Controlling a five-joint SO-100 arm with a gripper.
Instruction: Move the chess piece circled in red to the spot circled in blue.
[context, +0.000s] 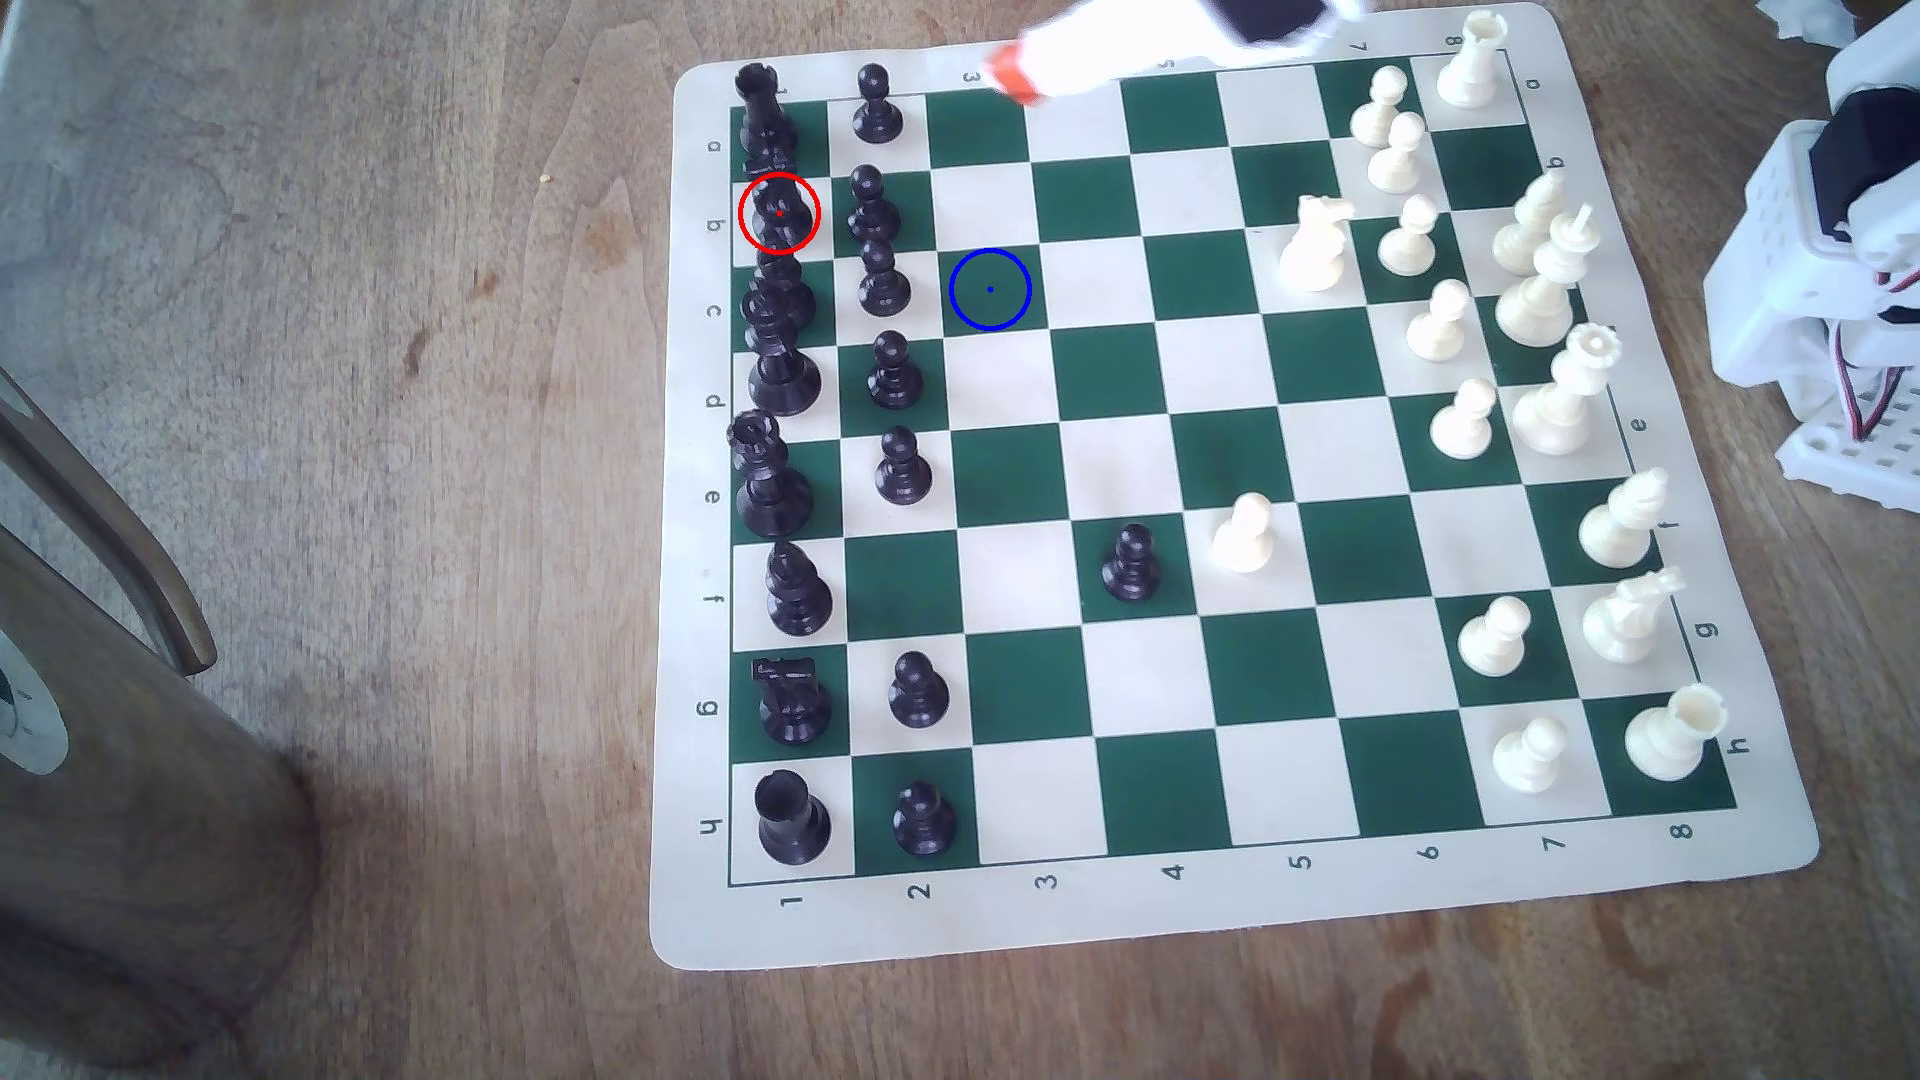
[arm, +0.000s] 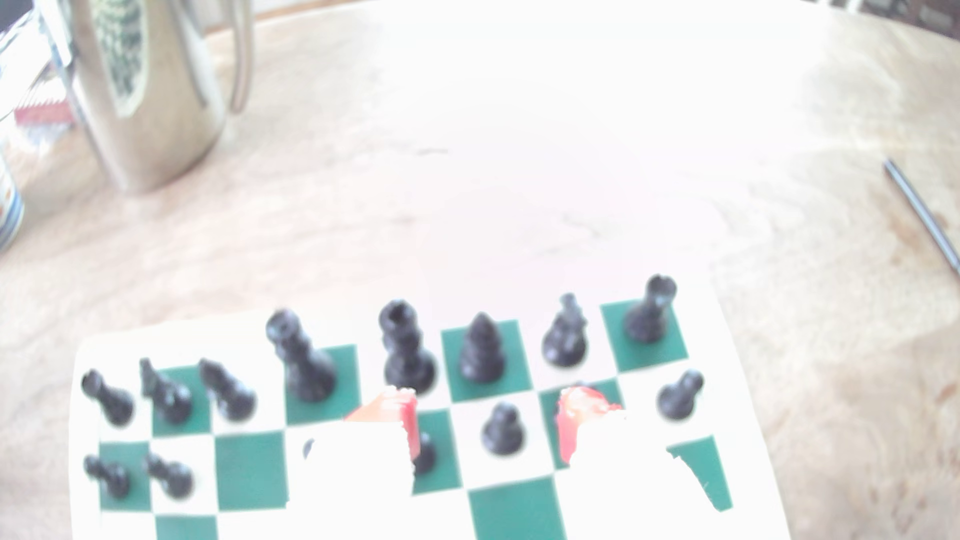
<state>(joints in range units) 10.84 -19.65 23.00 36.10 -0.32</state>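
Hovering above the far edge of the green-and-cream roll-up chess mat (context: 1226, 924), my white gripper with orange-tipped fingers (arm: 485, 415) hangs with jaws part open and nothing between them; in the wrist view a round-headed black pawn (arm: 503, 430) stands on the board in the gap between the two tips. The black plastic knight with its blocky horse head (context: 779, 213) sits ringed in red on its cream square in the back row of black pieces, between the black rook (context: 764, 119) and a black bishop (context: 781, 278). The dark green square ringed in blue with a blue centre dot (context: 990, 290) lies bare, two files toward the exterior view's right and one row nearer. A steel jug (arm: 150, 88) stands on the wooden table (context: 416, 415) well apart from the mat.
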